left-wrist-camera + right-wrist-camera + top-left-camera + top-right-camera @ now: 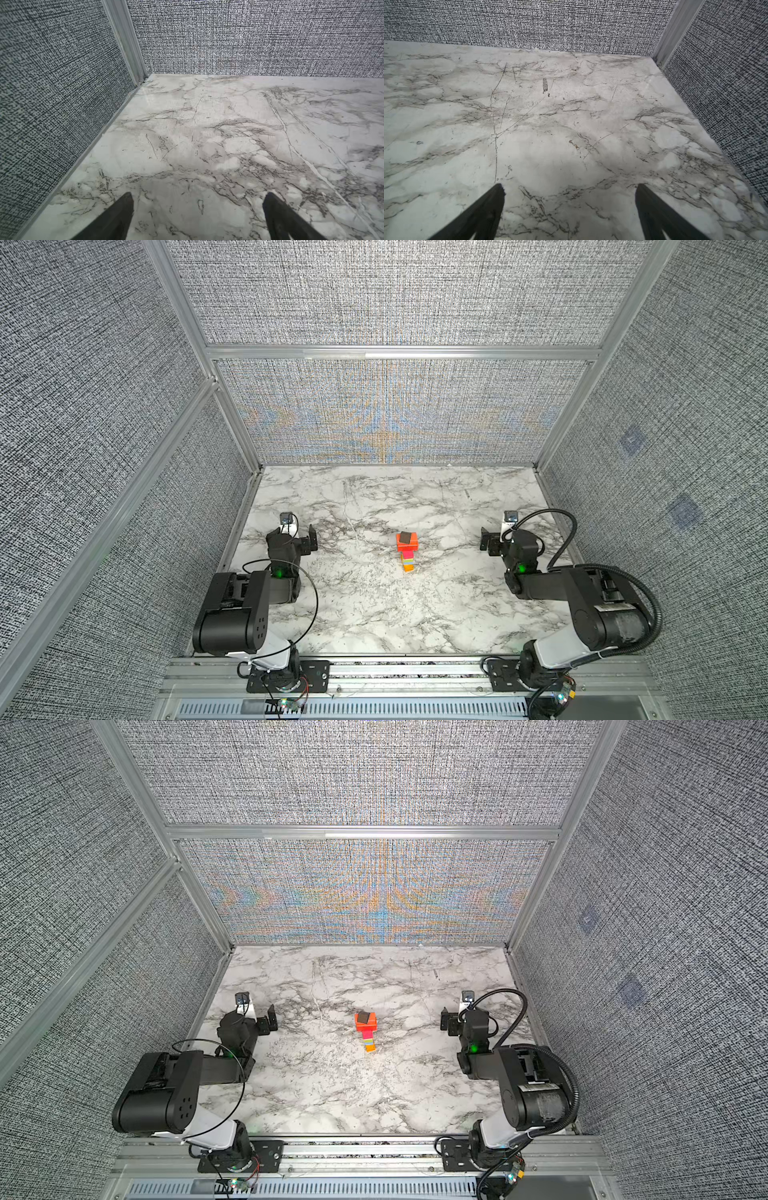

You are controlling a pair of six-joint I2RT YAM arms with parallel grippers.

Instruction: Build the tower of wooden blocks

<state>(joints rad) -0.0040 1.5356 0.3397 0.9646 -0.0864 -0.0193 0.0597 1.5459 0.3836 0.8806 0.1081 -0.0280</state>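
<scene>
Left fingers [113, 220] above veined marble tabletop [207, 135], woven grey walls [52, 83]

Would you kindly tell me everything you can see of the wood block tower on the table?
The wood block tower is a slim upright column of painted blocks standing near the middle of the marble table. From the base up: orange, light blue, yellow-green, magenta, then a wider red-orange slab overhanging the column, capped by a small dark brown square block. Only the table touches it.
</scene>
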